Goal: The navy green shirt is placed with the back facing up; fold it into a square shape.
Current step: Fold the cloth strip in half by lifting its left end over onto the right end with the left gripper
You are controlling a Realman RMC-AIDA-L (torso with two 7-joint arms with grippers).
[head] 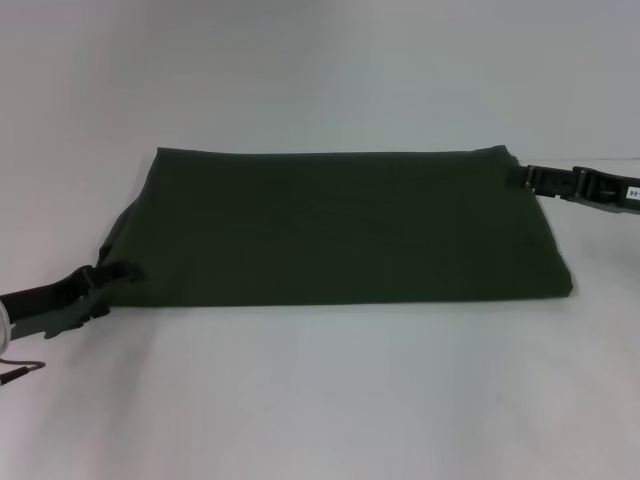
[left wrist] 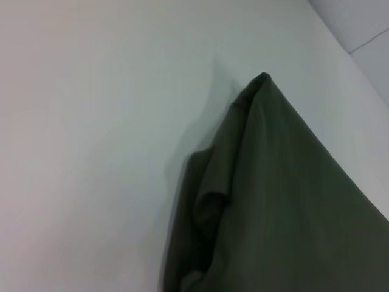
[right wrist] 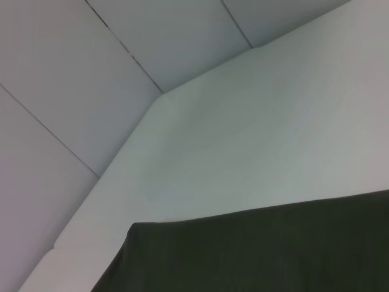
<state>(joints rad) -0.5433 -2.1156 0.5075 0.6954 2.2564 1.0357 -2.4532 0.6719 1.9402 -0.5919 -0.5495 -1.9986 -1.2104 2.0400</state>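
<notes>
The left gripper (head: 128, 270) pinches the shirt (head: 340, 225) corner; the right gripper (head: 528, 178) pinches the far corner, probably to fold it.

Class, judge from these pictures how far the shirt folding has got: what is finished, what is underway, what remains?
Done: the shirt already lies folded into a wide flat rectangle on the white table, sleeves tucked out of sight. Underway: the left claw is at its near left corner and the right claw at its far right corner. Left: it looks wider than deep, so probably another fold to make a square.
</notes>
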